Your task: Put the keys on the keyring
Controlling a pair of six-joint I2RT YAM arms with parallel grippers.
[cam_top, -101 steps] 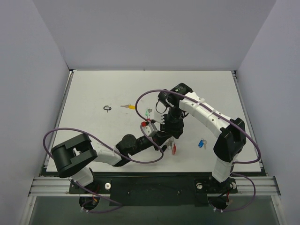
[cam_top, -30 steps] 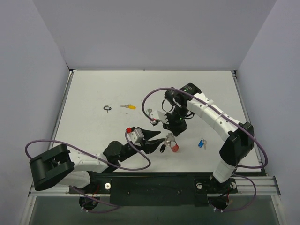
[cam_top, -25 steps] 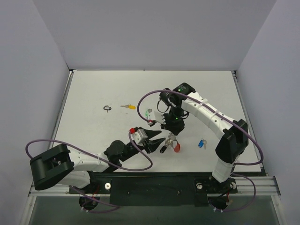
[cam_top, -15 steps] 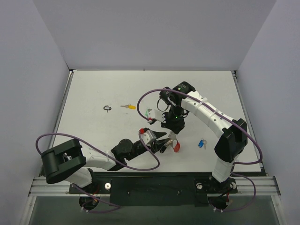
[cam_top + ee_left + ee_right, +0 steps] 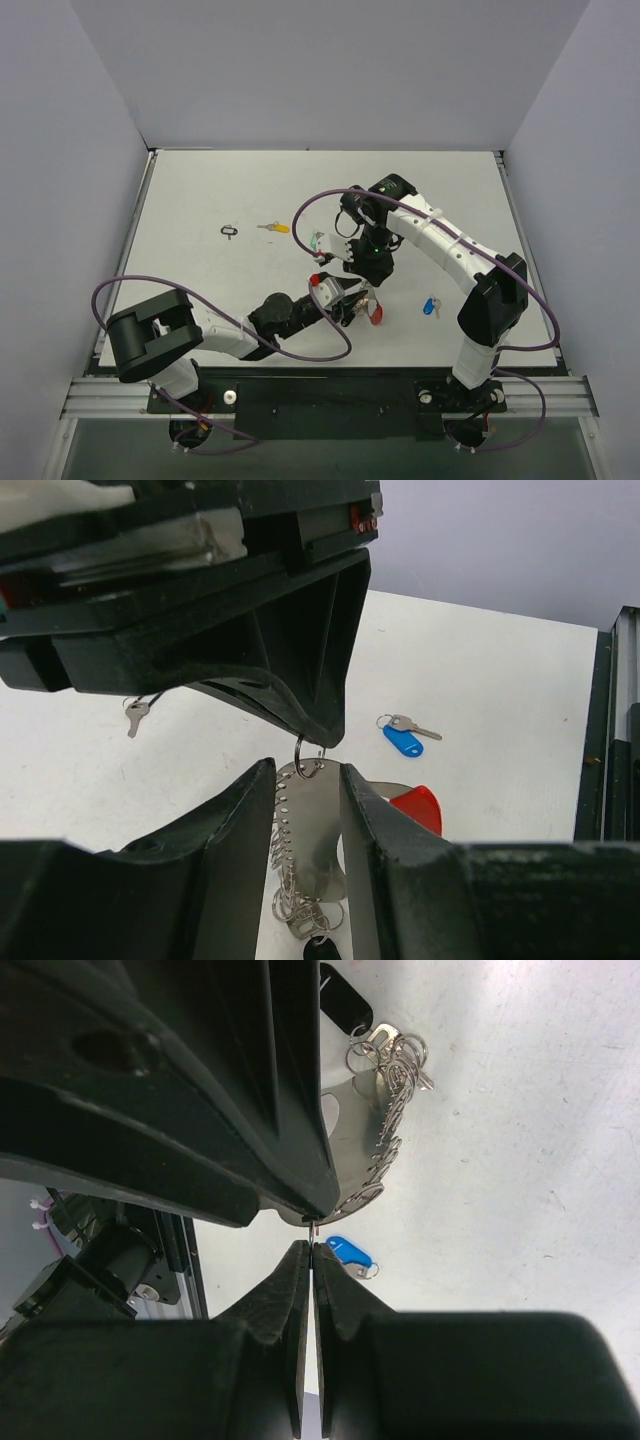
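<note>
1. Keyring [image 5: 312, 825] is at front centre of the worktop [image 5: 450, 190], between both claws, with its red tag [image 5: 418, 808] alongside.
2. Left claw [image 5: 307, 772] is closing on its flat silver plate.
3. Right claw [image 5: 312, 1250], fully closed, pinches the small top ring, crowding in overhead.
4. Blue key [image 5: 402, 740] lies to the right, apart.
5. Green key [image 5: 318, 241] is behind; yellow key [image 5: 272, 228] and black loop [image 5: 229, 232] lie farther left.

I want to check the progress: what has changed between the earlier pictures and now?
The left pincer drew back a little toward its base, then came forward again and is now closing around the keyring. The right pincer closed on the keyring's top ring. The blue key, yellow key and black loop did not move.
</note>
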